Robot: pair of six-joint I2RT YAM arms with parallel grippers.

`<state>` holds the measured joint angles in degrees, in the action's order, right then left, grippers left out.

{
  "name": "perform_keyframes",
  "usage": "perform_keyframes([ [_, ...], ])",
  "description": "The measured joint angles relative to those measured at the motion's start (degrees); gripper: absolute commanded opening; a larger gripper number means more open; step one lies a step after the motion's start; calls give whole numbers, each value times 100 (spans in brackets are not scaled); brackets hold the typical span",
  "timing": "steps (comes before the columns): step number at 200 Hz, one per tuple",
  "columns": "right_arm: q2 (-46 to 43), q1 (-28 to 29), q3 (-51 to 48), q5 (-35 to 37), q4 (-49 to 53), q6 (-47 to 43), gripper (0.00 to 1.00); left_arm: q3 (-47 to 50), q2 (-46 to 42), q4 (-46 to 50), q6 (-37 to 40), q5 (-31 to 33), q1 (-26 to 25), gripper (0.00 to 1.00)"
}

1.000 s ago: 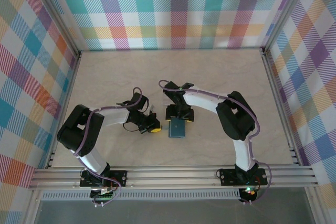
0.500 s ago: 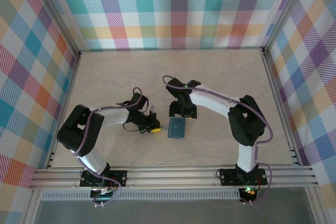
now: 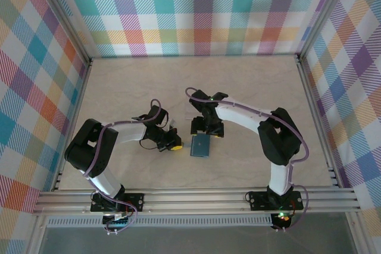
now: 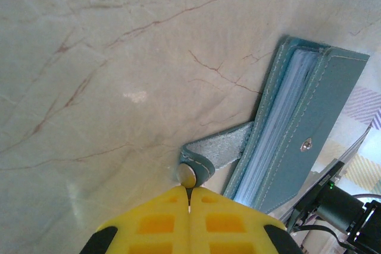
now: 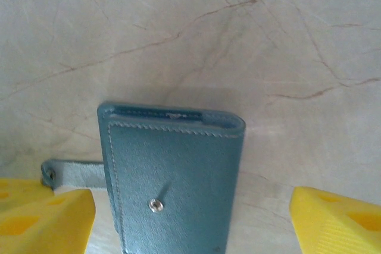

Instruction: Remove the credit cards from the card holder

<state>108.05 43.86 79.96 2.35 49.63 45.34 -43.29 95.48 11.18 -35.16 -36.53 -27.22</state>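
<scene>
The card holder [image 5: 172, 188] looks like finely grained teal leather or leatherette, matt, with pale stitching along its edges and a small shiny metal snap stud [image 5: 156, 205] on its cover. Its side tab [image 4: 217, 150], at 8 o'clock of the body in the left wrist view, shows a rougher, suede-like face and a round bright metal snap [image 4: 187, 175]. Pale, translucent plastic-looking layers [image 4: 280, 123] sit between the covers. The surface [image 5: 238, 40] is smooth, marble-patterned, faintly glossy. The left gripper [image 4: 189, 193] has matt yellow plastic fingers [image 4: 155, 224].
</scene>
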Motion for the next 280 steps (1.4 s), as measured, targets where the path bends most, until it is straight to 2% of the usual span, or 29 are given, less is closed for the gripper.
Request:
perform_keyframes([
  [66, 557, 0, 170, 17, -186, 621, 83, 42, 2, -87, 2, -48, 2, 0],
  [142, 610, -2, 188, 20, -245, 675, 84, 63, 2, -107, 4, -55, 7, 0],
  [244, 649, -2, 197, 155, -289, 660, 62, 79, 2, -129, -2, -52, 13, 0],
  [280, 400, -2, 131, 212, -203, 649, 58, 120, -28, -160, -39, -48, 39, 0],
])
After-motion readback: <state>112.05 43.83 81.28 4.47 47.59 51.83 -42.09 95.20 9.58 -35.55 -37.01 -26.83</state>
